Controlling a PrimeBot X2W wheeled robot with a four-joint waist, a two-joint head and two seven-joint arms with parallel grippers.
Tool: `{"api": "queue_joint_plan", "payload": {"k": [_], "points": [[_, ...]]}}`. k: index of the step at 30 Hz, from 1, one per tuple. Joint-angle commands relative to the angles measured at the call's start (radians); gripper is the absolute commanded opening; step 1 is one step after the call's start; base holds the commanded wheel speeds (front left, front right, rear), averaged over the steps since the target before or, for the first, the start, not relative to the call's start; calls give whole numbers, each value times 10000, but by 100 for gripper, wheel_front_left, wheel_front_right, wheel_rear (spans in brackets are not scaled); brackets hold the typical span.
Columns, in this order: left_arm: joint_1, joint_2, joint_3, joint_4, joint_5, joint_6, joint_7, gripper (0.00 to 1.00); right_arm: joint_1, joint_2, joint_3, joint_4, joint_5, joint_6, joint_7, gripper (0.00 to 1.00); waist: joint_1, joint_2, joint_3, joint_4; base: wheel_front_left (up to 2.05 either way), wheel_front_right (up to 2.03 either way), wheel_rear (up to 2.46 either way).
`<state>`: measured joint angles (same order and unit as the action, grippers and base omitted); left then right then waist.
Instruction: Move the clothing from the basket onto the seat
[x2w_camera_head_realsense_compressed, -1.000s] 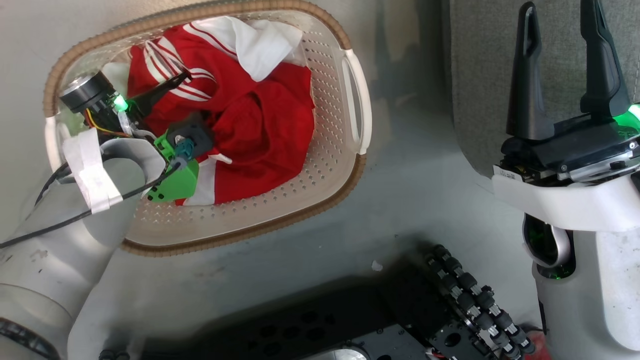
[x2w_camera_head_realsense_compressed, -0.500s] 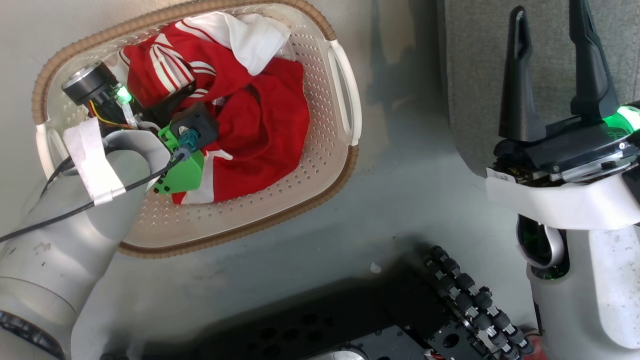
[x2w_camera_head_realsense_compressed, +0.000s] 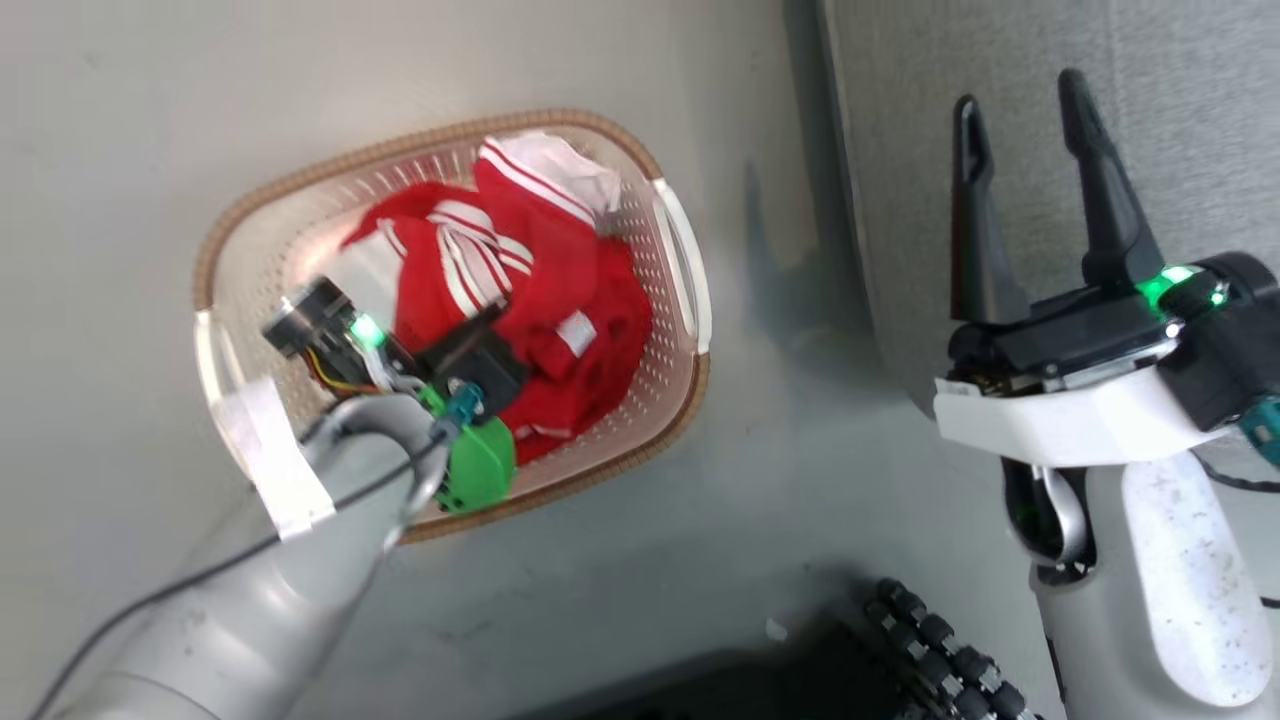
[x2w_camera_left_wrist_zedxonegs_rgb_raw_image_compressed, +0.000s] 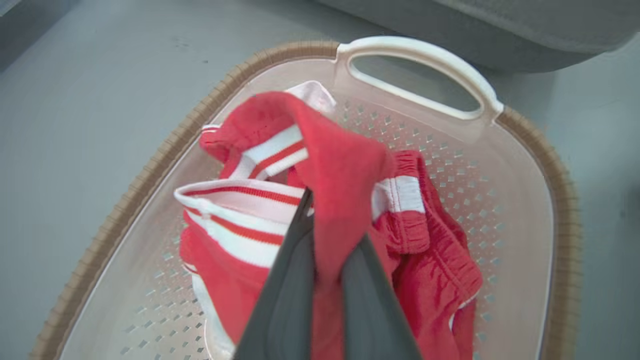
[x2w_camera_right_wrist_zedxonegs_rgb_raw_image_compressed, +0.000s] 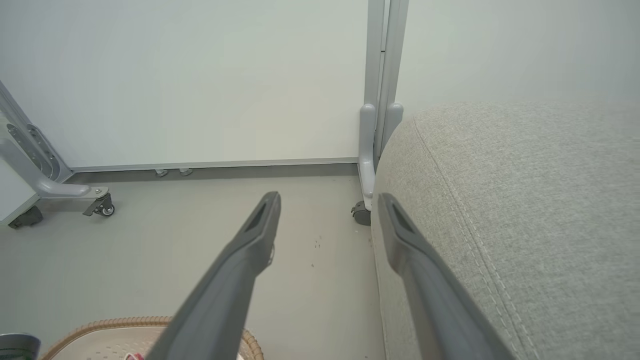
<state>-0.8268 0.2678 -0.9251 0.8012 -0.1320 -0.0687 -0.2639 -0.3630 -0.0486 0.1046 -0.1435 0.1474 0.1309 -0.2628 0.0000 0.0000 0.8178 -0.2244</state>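
Head view: left tool (x2w_camera_head_realsense_compressed: 500, 312) inside basket (x2w_camera_head_realsense_compressed: 300, 190), closed on clothing (x2w_camera_head_realsense_compressed: 560, 290); whole pile within basket. Right tool (x2w_camera_head_realsense_compressed: 1020, 90) wide open, empty, right of basket, over seat (x2w_camera_head_realsense_compressed: 1150, 150).

Left wrist view: left tool (x2w_camera_left_wrist_zedxonegs_rgb_raw_image_compressed: 327, 225) pinches only thin red fold (x2w_camera_left_wrist_zedxonegs_rgb_raw_image_compressed: 345, 170). Fold may slip on lift. Tangled second piece may trail, snag basket rim, tip basket.

Right wrist view: bare floor (x2w_camera_right_wrist_zedxonegs_rgb_raw_image_compressed: 310, 280) lies between basket and seat. Loose piece dropped there misses seat.
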Motion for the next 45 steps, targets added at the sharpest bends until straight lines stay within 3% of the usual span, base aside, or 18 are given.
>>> {"api": "queue_joint_plan", "payload": {"k": [1, 10, 20, 33, 45], "points": [[509, -119, 98, -175, -195, 67, -12, 0, 319, -33, 39, 152, -109, -3, -30, 100, 0, 0, -2158, 617, 0, 0, 0], [2869, -629, 1389, -2049, -920, 427, -11, 0, 1640, -38, 236, 1068, -164, -3, -31, 100, 0, 0, -5394, 1296, 0, 0, 0], [4688, -1160, 3257, -4010, -1178, 488, -10, 0, 3115, -36, 603, 1834, -4, -3, -31, 100, 0, 0, -7695, 1556, 0, 0, 0], [5342, -1442, 4577, -5565, -670, 550, -11, 0, 4086, -37, 1169, 2009, 350, -3, -31, 100, 0, 0, -8758, 1629, 0, 0, 0], [5658, -1630, 5012, -5902, -487, 311, -10, 0, 4324, -33, 1684, 2080, 335, -3, -31, 100, 0, 0, -8990, 1703, 0, 0, 0]]}}
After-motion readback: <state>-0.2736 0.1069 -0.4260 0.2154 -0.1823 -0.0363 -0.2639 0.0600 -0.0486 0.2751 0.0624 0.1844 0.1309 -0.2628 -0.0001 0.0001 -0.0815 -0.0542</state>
